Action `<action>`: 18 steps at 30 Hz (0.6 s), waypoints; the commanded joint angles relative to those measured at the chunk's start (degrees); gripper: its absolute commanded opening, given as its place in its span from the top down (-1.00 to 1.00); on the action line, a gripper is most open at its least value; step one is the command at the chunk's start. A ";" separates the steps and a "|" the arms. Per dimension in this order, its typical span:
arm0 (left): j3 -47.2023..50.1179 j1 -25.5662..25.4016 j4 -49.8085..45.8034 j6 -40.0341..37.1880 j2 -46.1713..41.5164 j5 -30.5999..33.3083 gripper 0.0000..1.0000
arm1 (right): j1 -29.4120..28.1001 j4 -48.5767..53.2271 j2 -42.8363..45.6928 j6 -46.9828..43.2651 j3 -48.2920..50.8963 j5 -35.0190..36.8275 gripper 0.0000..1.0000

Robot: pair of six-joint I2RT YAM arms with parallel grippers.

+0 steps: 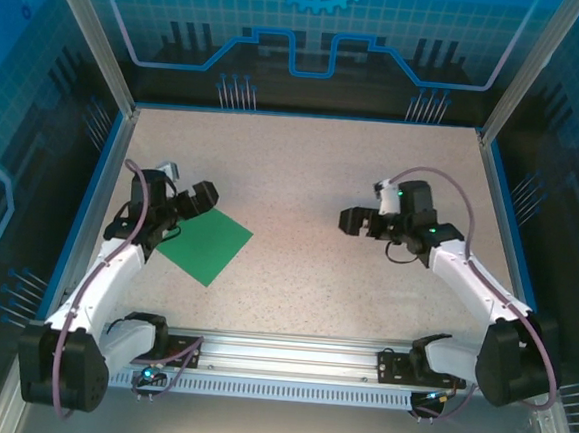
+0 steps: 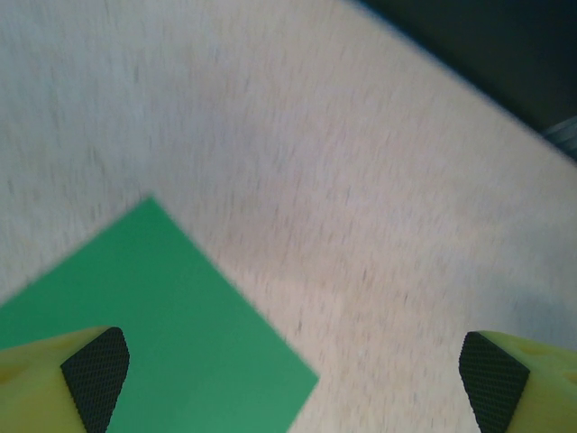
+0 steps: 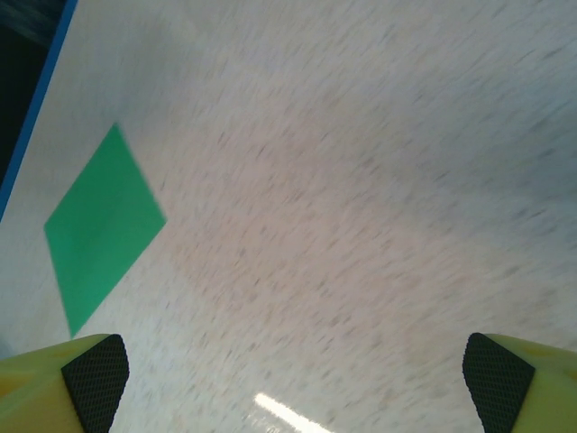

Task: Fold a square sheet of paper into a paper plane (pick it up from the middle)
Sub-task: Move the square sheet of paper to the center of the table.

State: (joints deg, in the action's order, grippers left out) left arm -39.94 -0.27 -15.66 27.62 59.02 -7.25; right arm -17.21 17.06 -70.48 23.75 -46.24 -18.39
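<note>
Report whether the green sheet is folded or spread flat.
Spread flat: the square sheet of paper lies on the table as one plain square, no creases visible.

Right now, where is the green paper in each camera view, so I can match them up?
Top external: paper lies flat, left of centre, beside the left pincer.
Left wrist: paper in the lower left, one corner pointing up.
Right wrist: paper near the left edge, a slanted diamond.
Shared landmark: the speckled table that the paper lies on.
</note>
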 commanded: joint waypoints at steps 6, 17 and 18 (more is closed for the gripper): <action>1.08 -5.20 -11.77 4.44 1.48 -1.29 -0.97 | -6.34 4.44 2.75 7.06 0.23 7.22 -0.99; 0.26 -13.83 -11.87 7.75 13.49 2.80 -0.97 | -6.25 1.30 7.54 9.15 5.72 4.49 -0.99; -0.06 -13.88 -11.46 7.72 14.63 3.60 -0.97 | -6.29 1.77 7.40 8.57 5.49 3.37 -0.99</action>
State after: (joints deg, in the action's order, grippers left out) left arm -39.18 -13.30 -25.96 33.71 71.48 -7.20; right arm -22.90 17.54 -63.00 32.99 -40.53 -12.45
